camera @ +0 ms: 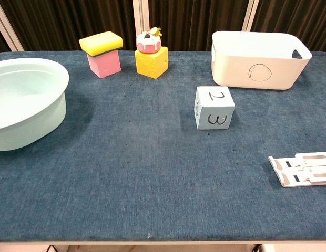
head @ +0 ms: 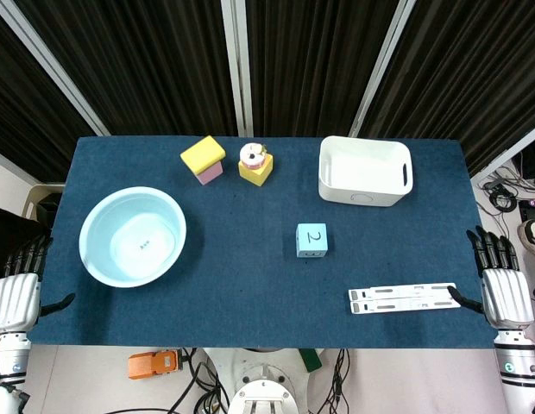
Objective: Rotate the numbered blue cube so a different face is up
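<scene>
- The blue cube (head: 312,241) sits on the worktop (head: 250,293) right of centre, in front of the white bin (head: 365,171) and apart from it, with nothing touching it.
- Its top face reads 2; the chest view shows a 3 on the face toward the robot.
- The left hand (head: 17,289) rests at the left edge of the worktop, fingers apart and holding nothing. It is well away from the cube, with the pale blue basin (head: 133,235) lying between them.
- The right hand (head: 502,289) rests at the right edge, fingers likewise spread and empty, its thumb just beside the end of the flat white plastic strips (head: 404,298).
- Judging by this, the task has not begun: the cube is untouched and both hands are parked at the sides.
- The right hand is the nearer one, so the reach would likely fall to it. It would have to pass over or behind the strips without dragging them.
- The next move calls for closing on two opposite side faces of the cube, lifting slightly, and tipping it a quarter turn so that a number other than 2 ends up on top.
- A clear patch of cloth surrounds the cube, so there is room to roll it; the yellow block with the toy (head: 255,164) and the sponge on the pink block (head: 204,159) stand well behind.
</scene>
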### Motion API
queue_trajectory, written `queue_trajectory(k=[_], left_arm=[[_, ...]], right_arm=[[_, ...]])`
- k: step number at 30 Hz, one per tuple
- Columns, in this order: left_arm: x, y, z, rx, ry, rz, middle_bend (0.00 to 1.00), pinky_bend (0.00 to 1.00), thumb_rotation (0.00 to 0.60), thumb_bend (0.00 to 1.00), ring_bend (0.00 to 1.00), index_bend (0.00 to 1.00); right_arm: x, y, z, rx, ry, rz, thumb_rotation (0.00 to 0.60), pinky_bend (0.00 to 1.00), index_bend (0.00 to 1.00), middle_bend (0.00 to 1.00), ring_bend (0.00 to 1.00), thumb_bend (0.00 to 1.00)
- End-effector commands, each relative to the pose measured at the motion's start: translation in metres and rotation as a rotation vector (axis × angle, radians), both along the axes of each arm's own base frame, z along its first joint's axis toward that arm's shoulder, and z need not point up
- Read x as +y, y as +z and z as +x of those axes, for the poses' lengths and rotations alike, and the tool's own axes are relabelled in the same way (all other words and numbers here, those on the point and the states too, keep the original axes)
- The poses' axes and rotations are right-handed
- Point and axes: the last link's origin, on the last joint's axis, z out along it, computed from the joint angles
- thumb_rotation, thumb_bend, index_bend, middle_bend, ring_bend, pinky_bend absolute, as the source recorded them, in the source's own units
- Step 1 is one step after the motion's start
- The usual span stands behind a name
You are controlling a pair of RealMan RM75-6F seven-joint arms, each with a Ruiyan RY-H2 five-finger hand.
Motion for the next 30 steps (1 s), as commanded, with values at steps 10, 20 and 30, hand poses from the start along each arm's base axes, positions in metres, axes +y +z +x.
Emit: queue_trajectory(k=[10, 20, 30], left_arm=[[0.001, -0.002, 0.000, -0.003, -0.008, -0.006, 0.00, 0.00, 0.600, 0.00, 0.00, 0.01], [-0.002, -0.004, -0.004, -0.012, -0.009, -0.004, 0.00, 0.00, 0.600, 0.00, 0.00, 0.01], [-0.005, -0.005, -0.011, -0.024, 0.006, -0.001, 0.00, 0.00, 0.600, 0.00, 0.00, 0.01]], right_arm=[[-0.028, -0.025, 0.048, 0.022, 0.076, 0.160, 0.600, 0.00, 0.00, 0.00, 0.00, 0.27], [-0.093, -0.097, 0.163, 0.161, 0.156, 0.415, 0.600, 0.00, 0.00, 0.00, 0.00, 0.27], [-0.123, -0.163, 0.219, 0.266, 0.074, 0.525, 0.600, 0.00, 0.00, 0.00, 0.00, 0.27]])
